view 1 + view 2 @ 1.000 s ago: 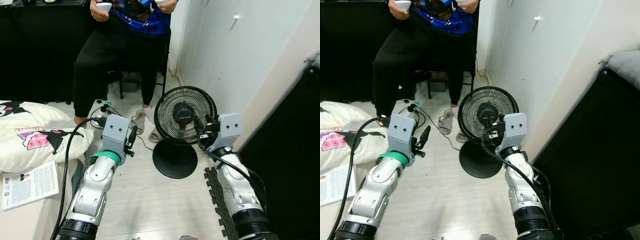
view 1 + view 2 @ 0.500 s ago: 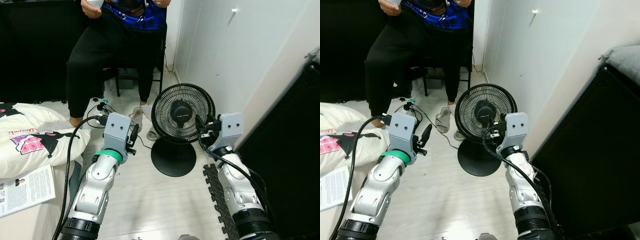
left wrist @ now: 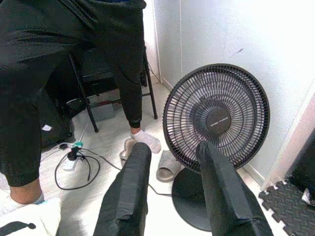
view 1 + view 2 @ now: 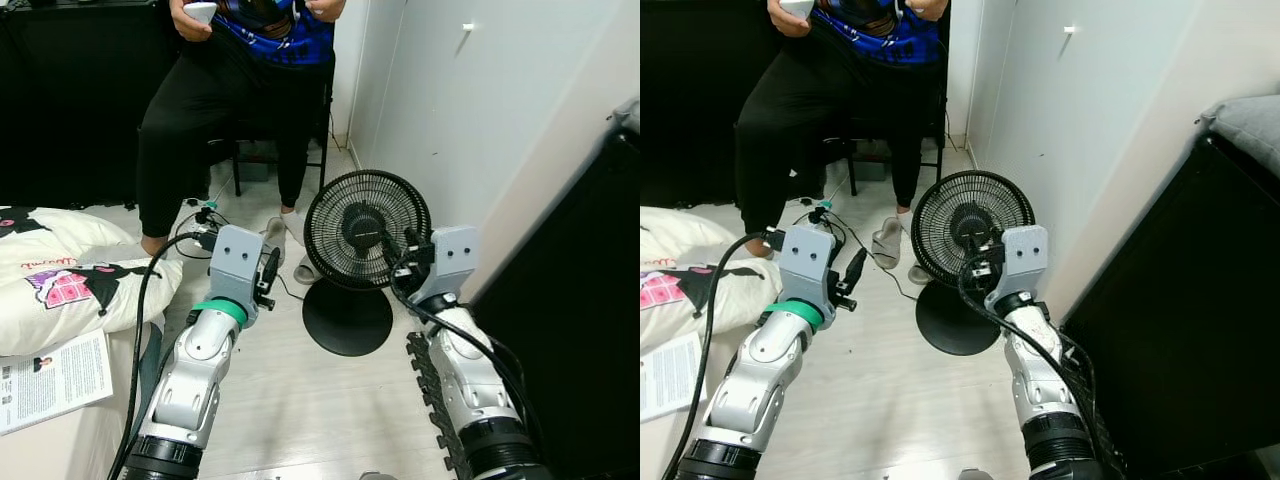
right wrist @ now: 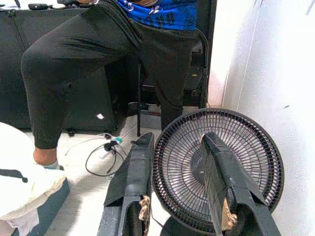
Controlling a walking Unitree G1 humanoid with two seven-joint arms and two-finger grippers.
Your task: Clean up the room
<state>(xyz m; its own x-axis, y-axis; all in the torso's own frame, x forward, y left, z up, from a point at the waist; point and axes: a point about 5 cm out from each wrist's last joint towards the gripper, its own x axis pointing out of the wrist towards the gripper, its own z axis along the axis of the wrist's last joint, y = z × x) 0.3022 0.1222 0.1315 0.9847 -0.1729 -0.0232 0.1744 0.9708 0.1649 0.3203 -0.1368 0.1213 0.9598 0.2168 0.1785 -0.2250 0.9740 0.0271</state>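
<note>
Far left: pillows (image 4: 70,280) and paper sheet (image 4: 50,372) on bedding.

Left gripper (image 3: 172,162) raised over floor, fingers spread, empty, left of fan.

Centre: black fan (image 4: 367,230) upright on round base (image 4: 348,320) beside white wall (image 4: 480,120); slippers (image 4: 290,250) and cable tangle (image 4: 200,222) behind; seated person (image 4: 240,90) beyond.

Right gripper (image 5: 179,162) just before fan grille, fingers apart, holding nothing.

Step, by judgement: approach to fan, likely item to tidy. Next: close in, grip stand or grille rim without tipping it.

Right: dark furniture (image 4: 570,320), foam mat (image 4: 430,380).
</note>
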